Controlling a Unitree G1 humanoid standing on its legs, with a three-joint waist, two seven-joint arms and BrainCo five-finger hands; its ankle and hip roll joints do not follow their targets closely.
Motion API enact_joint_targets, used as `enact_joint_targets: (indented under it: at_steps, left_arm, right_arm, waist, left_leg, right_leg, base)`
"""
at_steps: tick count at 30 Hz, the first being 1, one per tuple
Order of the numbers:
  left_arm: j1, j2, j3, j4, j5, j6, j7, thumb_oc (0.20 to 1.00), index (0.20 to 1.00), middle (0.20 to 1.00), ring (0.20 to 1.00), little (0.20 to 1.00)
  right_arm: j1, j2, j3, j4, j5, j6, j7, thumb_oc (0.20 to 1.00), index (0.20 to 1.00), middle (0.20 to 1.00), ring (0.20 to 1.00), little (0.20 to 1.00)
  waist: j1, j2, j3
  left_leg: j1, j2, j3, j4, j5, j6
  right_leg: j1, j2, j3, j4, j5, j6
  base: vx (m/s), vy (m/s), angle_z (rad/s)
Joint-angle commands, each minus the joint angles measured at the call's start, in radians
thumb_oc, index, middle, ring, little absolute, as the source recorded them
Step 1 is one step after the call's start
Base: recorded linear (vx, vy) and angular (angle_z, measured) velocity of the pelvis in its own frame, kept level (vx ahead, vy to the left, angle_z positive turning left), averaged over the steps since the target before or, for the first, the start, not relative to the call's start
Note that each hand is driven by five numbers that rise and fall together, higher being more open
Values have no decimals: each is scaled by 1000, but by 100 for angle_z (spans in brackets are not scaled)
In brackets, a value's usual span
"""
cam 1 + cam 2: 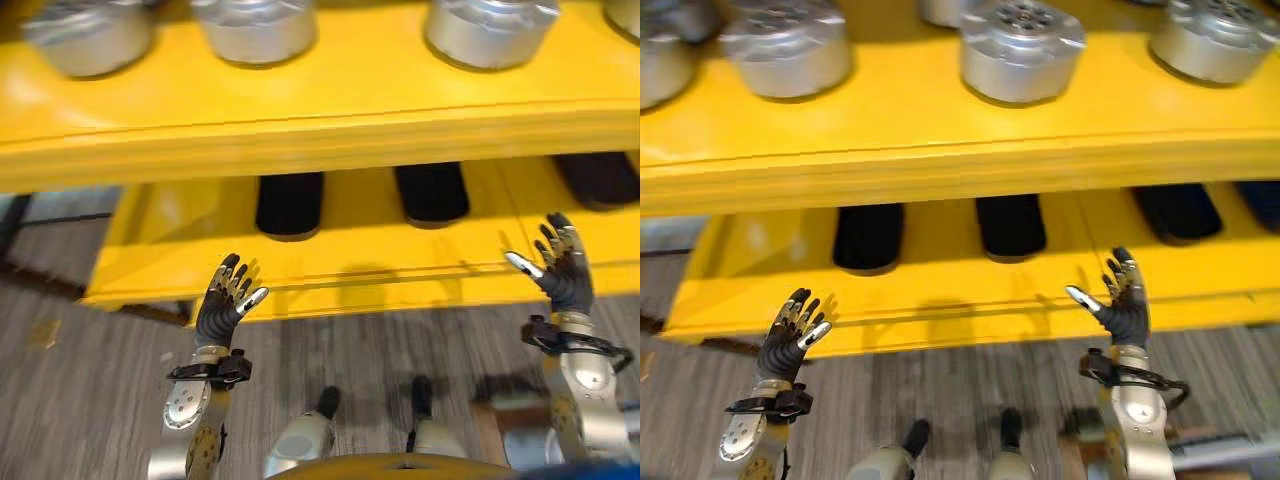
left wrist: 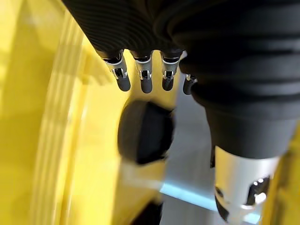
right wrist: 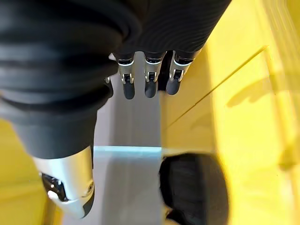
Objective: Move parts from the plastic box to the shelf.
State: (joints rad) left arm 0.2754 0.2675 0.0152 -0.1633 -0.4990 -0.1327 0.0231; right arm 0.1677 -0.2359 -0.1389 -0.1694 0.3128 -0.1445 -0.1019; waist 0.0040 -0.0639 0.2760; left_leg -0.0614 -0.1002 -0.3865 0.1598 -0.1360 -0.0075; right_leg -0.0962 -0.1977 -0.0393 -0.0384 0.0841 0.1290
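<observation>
We're facing the yellow shelf [image 1: 330, 110] with both hands empty. Our left hand [image 1: 222, 302] and right hand [image 1: 562, 270] are raised just short of the lower tier's front edge, fingers straight and spread, holding nothing. Silver parts [image 1: 1020, 50] stand along the upper tier's front edge; black parts [image 1: 290, 203] lie on the lower tier, long axes running front to back, beyond the fingertips. No box is before us here, so the next pick likely means turning away from the shelf.
</observation>
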Motion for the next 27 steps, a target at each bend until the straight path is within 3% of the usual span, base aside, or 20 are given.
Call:
enact_joint_targets:
  at_steps: [1, 7, 9, 12, 16, 18, 19, 20, 21, 23, 25, 26, 27]
  left_arm:
    - [-1, 24, 14, -39, -3, -45, -14, 1000, 1000, 1000, 1000, 1000]
    - [6, 44, 21, -41, -3, -45, 4, 1000, 1000, 1000, 1000, 1000]
    - [-11, 57, 17, -31, 5, -50, 30, 1000, 1000, 1000, 1000, 1000]
    - [-16, 65, 16, -26, 6, -52, 36, 1000, 1000, 1000, 1000, 1000]
    - [-46, 94, 8, -15, 27, -66, 60, 1000, 1000, 1000, 1000, 1000]
    - [-47, 94, 8, -13, 27, -67, 60, 1000, 1000, 1000, 1000, 1000]
    - [-45, 100, 14, -16, 26, -72, 72, 1000, 1000, 1000, 1000, 1000]
    - [-35, 105, 27, -29, 24, -72, 87, 1000, 1000, 1000, 1000, 1000]
    - [-35, 105, 27, -29, 24, -72, 87, 1000, 1000, 1000, 1000, 1000]
    - [-19, 101, 36, -33, 27, -65, 91, 1000, 1000, 1000, 1000, 1000]
    - [-10, 98, 48, -38, 32, -60, 95, 1000, 1000, 1000, 1000, 1000]
    - [-9, 99, 54, -41, 33, -59, 97, 1000, 1000, 1000, 1000, 1000]
    - [-9, 99, 54, -43, 33, -58, 98, 1000, 1000, 1000, 1000, 1000]
  right_arm:
    - [-21, -37, -39, 8, 48, -55, 16, 1000, 1000, 1000, 1000, 1000]
    - [-23, -21, -17, 8, 76, -38, 28, 1000, 1000, 1000, 1000, 1000]
    - [-26, -11, -7, 10, 99, -35, 21, 1000, 1000, 1000, 1000, 1000]
    - [-21, -8, -7, 1, 106, -31, 23, 1000, 1000, 1000, 1000, 1000]
    - [-11, -1, 1, -12, 126, -33, 22, 1000, 1000, 1000, 1000, 1000]
    - [-11, -1, 1, -13, 126, -33, 21, 1000, 1000, 1000, 1000, 1000]
    - [-17, -2, 15, -17, 128, -34, 27, 1000, 1000, 1000, 1000, 1000]
    - [-18, -4, 32, -25, 124, -33, 24, 1000, 1000, 1000, 1000, 1000]
    - [-17, -4, 32, -25, 124, -33, 24, 1000, 1000, 1000, 1000, 1000]
    - [-15, -3, 37, -21, 117, -27, 18, 1000, 1000, 1000, 1000, 1000]
    - [-20, -1, 38, -18, 110, -17, 16, 1000, 1000, 1000, 1000, 1000]
    - [-23, 1, 37, -17, 113, -15, 13, 1000, 1000, 1000, 1000, 1000]
    - [-23, 1, 37, -18, 113, -15, 13, 1000, 1000, 1000, 1000, 1000]
  waist:
    - [-1, 55, -54]
    - [-22, 35, -52]
    - [-46, 19, -44]
    - [-52, 12, -36]
    - [-109, -2, -13]
    - [-103, -3, -13]
    - [-97, -2, -4]
    - [-73, 9, 11]
    - [-75, 10, 11]
    - [-69, 13, 16]
    - [-65, 5, 10]
    - [-61, 7, 4]
    - [-61, 1, 7]
  left_leg:
    - [-79, 6, 83, -40, 115, -6]
    - [-46, 27, 193, -107, 118, 28]
    - [-31, 29, 269, -129, 109, 51]
    - [-29, 30, 309, -132, 104, 57]
    - [-31, 31, 411, -136, 85, 71]
    - [-32, 32, 418, -134, 83, 72]
    - [-30, 52, 460, -123, 68, 72]
    - [-15, 103, 530, -107, 52, 55]
    - [-15, 104, 528, -107, 52, 55]
    - [4, 128, 566, -91, 36, 46]
    - [2, 141, 600, -75, 30, 37]
    - [13, 149, 601, -71, 6, 28]
    - [3, 145, 615, -65, 22, 33]
  right_leg:
    - [77, 135, -38, 101, -186, -74]
    - [33, 123, 44, 128, -170, -47]
    - [-5, 117, 110, 140, -146, -23]
    - [-23, 118, 144, 142, -131, -12]
    - [-86, 116, 226, 125, -59, 34]
    - [-88, 117, 232, 124, -57, 35]
    - [-102, 101, 191, 134, -48, 44]
    - [-88, 6, -43, 155, -54, 35]
    - [-86, 6, -45, 154, -54, 35]
    - [-57, -55, -126, 145, -35, 31]
    - [-48, -131, -159, 130, 39, 46]
    - [-39, -155, -168, 126, 51, 63]
    - [-45, -161, -174, 122, 68, 56]
  base:
    - [54, 254, -59]
    - [5, 166, -52]
    - [-2, 279, -88]
    - [-13, 194, -119]
    - [-37, 176, -72]
    - [-2, 34, -77]
    - [-29, -18, -58]
    - [-28, -19, -67]
    - [-37, -56, -128]
    - [-21, -71, -196]
    - [-17, -157, -67]
    - [-30, -130, -32]
    - [67, -101, -20]
